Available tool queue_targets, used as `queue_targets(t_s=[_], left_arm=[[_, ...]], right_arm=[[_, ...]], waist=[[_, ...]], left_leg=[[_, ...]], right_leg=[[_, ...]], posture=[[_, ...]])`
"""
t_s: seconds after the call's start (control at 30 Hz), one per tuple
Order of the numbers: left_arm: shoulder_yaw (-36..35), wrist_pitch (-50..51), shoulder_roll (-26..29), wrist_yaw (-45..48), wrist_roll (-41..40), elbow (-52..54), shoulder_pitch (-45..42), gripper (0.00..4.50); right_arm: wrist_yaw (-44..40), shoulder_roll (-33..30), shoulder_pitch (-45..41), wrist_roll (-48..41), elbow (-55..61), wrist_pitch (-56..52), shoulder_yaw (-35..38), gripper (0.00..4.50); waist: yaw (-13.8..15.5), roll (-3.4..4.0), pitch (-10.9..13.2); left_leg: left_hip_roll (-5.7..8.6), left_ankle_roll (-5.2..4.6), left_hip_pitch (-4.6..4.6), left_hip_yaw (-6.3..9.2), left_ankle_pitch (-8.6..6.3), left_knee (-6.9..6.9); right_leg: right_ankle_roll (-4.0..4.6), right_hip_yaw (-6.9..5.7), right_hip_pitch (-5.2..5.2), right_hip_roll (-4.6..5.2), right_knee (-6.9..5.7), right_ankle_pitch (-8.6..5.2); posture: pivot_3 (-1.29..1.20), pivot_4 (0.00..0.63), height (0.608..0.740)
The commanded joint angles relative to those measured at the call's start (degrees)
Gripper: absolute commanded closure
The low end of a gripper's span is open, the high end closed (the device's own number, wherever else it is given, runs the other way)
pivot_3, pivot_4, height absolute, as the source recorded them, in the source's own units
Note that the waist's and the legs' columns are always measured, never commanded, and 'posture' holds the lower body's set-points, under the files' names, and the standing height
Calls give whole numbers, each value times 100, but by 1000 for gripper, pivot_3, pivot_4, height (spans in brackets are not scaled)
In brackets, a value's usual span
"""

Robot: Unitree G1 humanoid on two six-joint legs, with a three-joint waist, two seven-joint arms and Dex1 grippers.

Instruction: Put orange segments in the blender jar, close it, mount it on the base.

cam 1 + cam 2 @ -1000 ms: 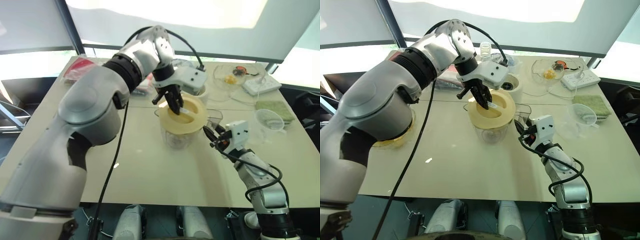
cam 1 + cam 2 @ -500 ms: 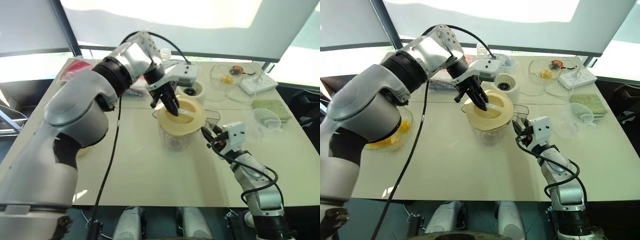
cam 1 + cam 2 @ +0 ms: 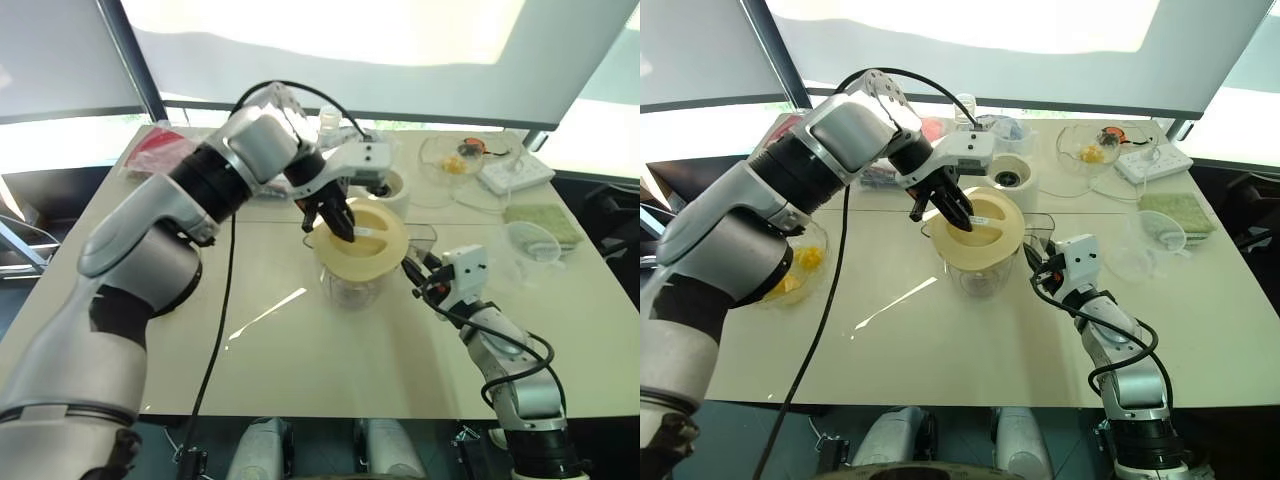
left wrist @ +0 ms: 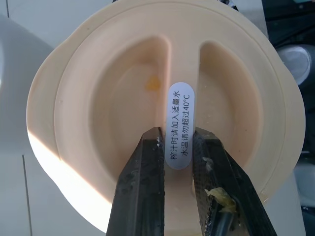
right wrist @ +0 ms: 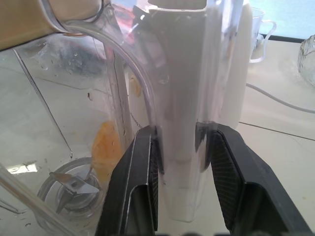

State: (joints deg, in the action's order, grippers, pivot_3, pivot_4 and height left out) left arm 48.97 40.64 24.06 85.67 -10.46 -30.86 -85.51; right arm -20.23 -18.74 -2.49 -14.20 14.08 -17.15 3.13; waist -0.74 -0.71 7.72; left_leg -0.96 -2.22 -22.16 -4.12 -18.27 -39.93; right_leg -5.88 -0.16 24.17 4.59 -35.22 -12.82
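Mid-bench, the left hand point(image 4: 178, 196) pinches the centre rib of the flat round cream lid point(image 3: 362, 239) atop the tall clear plastic blender jar point(image 5: 74, 137), whose handle the right hand point(image 5: 177, 172) clamps; the squat white base point(image 3: 1012, 178) lies just beyond.

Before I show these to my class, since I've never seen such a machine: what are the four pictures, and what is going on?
This is a two-armed humanoid robot. The two wide pictures come from cameras in its head, looking down at a table. The two close pictures come from cameras on each wrist.

The left gripper pinches the ridge of a cream lid, which sits on the clear blender jar. The right gripper clamps the blender jar's handle. An orange segment lies inside, near the blade.

Also on the table: the white base, a glass bowl, a power strip and a measuring cup.
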Motion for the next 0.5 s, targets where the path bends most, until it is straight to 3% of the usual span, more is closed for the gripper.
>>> queue_targets(t_s=[0.03,0.2,0.5], left_arm=[[839,436,-191,372,592,-282,897,4269],[791,685,-295,541,983,-449,913,4269],[482,2012,-810,101,1326,-852,963,4269]], right_arm=[[12,-50,-255,-132,214,177,343,3516],[30,-48,-275,-106,176,195,342,3516],[91,20,-210,-57,191,250,349,3516]], waist=[[0,4,-5],[-2,15,-13],[5,20,-58]], left_leg=[[0,0,8,0,0,0],[-11,-1,79,3,-4,9],[-7,-2,82,5,-5,27]], right_leg=[[1,0,-8,0,0,0],[8,0,-74,8,10,-13],[4,0,-73,12,12,-22]], posture=[[0,150,740],[0,150,740],[0,150,740]])
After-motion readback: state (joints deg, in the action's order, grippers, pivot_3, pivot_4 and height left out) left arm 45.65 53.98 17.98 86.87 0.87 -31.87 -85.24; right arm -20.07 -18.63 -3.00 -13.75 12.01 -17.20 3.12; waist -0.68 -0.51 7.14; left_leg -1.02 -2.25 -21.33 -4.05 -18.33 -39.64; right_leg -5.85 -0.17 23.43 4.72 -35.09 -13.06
